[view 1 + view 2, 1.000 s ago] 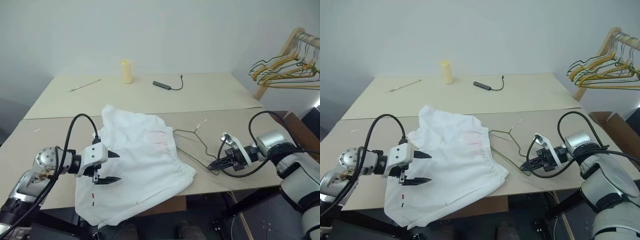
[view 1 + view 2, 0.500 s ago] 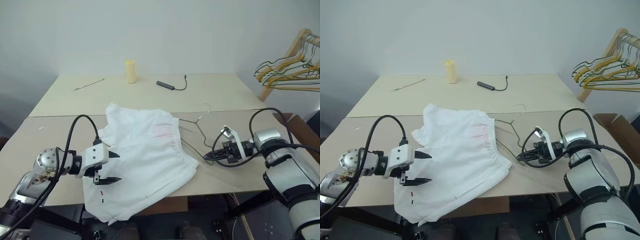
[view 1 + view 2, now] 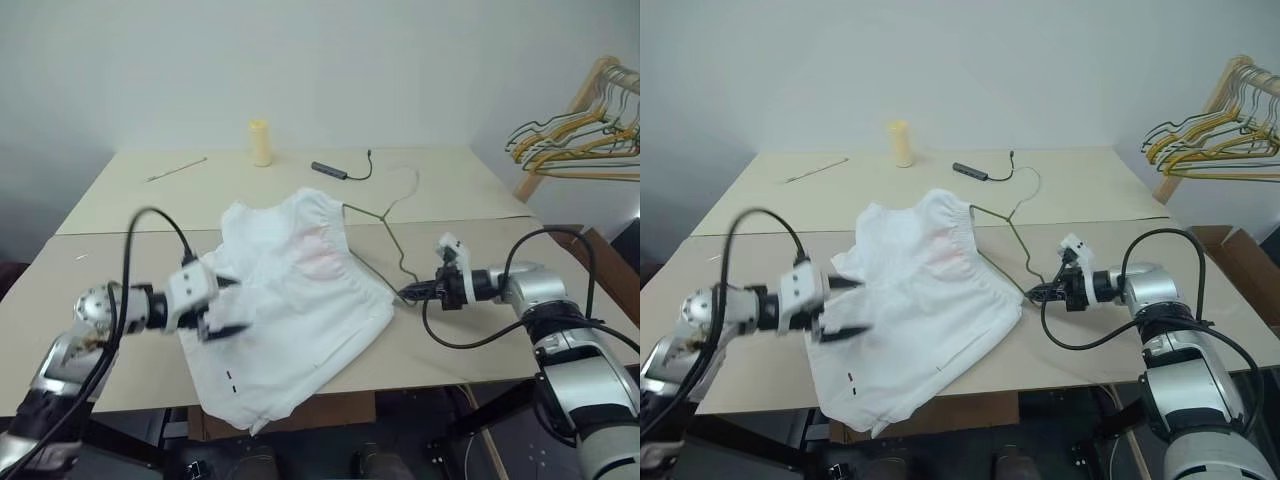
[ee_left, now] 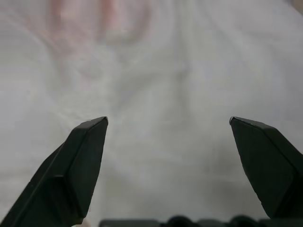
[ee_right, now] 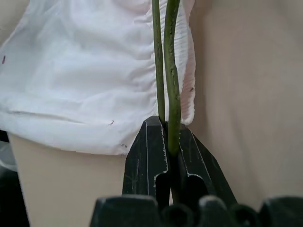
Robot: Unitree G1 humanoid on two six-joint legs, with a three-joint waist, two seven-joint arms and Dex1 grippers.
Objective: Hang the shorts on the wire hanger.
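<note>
the shorts (image 3: 295, 300) lie spread on the near part of the beige table (image 3: 120, 255), their lower end drooping over the front edge and the gathered waistband facing the right arm. the wire hanger (image 3: 385, 228) has one end tucked into the waistband opening, its other corner pinched in the right gripper (image 3: 410, 293), whose black fingers are closed tight on the doubled wire just beside the waistband; the hook curves up and away toward the far side of the table. the left gripper (image 3: 225, 305) hangs over the left part of the shorts with its fingers spread wide and nothing between them, only white cloth with a faint pink print beneath. at the far side stand a small yellow bottle (image 3: 260, 143), a dark cable (image 3: 340, 170) and a thin stick (image 3: 177, 169). a bunch of yellow and green hangers (image 3: 575, 140) hangs on a wooden rack to the right.
</note>
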